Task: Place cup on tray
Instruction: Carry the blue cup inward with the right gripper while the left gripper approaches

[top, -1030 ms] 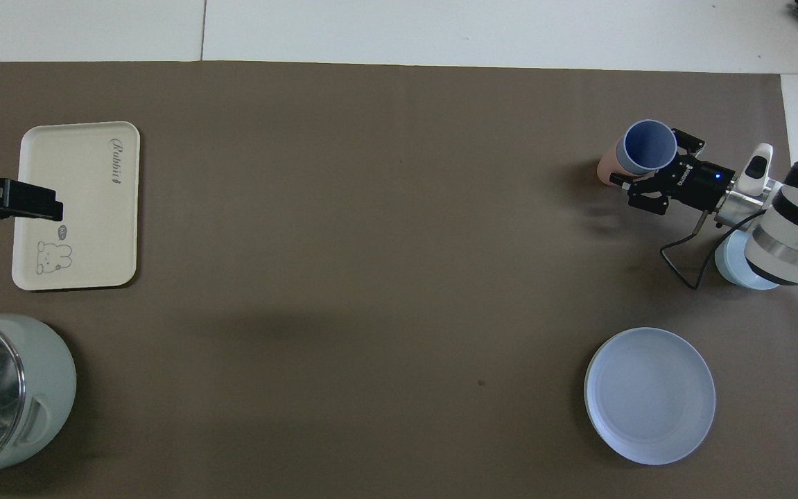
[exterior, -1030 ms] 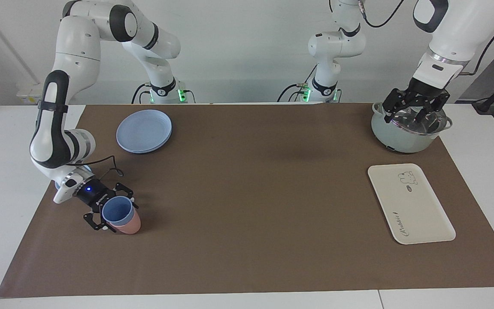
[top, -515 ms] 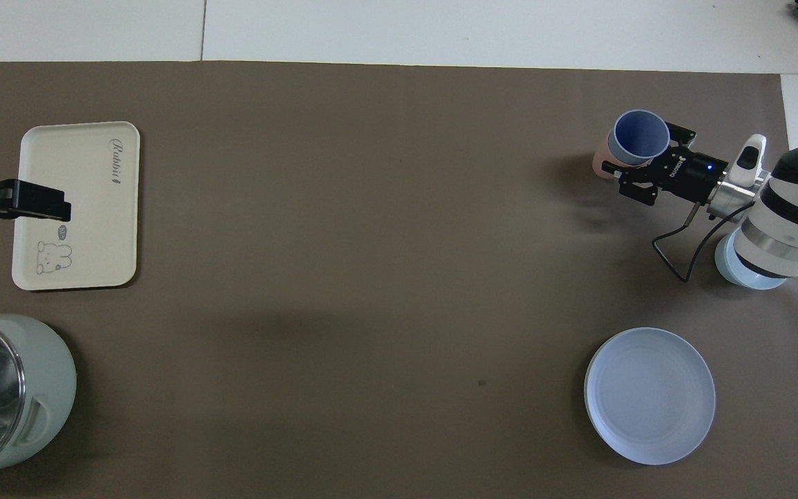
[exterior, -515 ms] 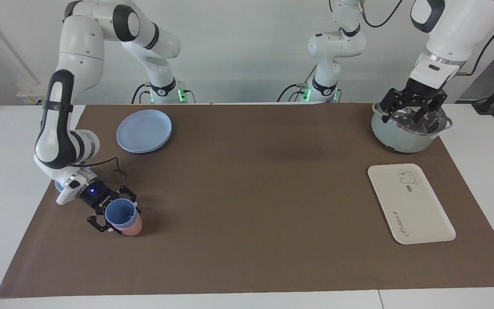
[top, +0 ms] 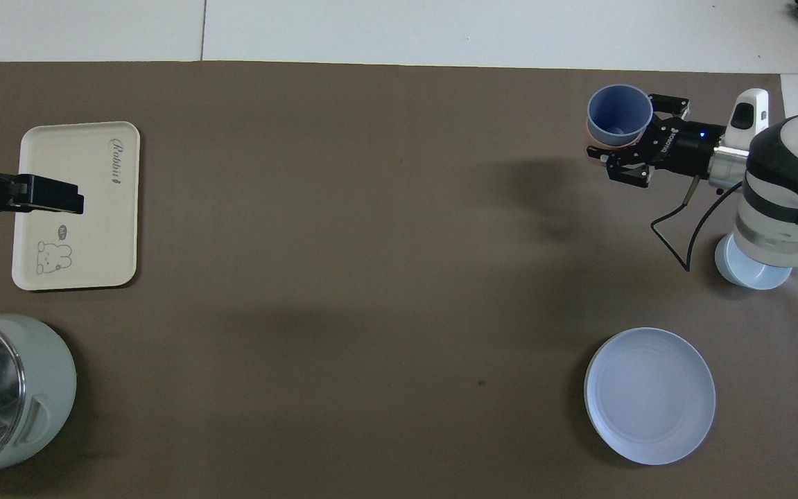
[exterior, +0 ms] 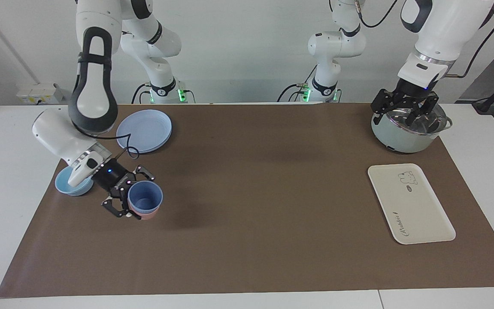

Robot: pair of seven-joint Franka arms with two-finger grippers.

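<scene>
The right gripper [exterior: 134,205] is clamped on the cup [exterior: 145,204], a periwinkle-blue tumbler carried mouth-up and slightly tilted, with a salmon-pink tumbler [exterior: 143,216] showing just beneath its base. The overhead view shows the same grip [top: 626,149] on the cup [top: 619,114] above the brown mat [exterior: 255,201], toward the right arm's end of the table. A light-blue bowl [exterior: 71,186] sits on the mat beside the right arm's wrist, and a round blue plate [exterior: 144,130] lies nearer to the robots than the bowl. The tray [exterior: 410,203], cream-white with a cartoon print, lies flat at the left arm's end of the table, well apart from the cup. The left gripper [exterior: 402,112], its fingers spread, hangs over the tray, and the pale-green pot [exterior: 405,134] stands nearer to the robots than the tray.
</scene>
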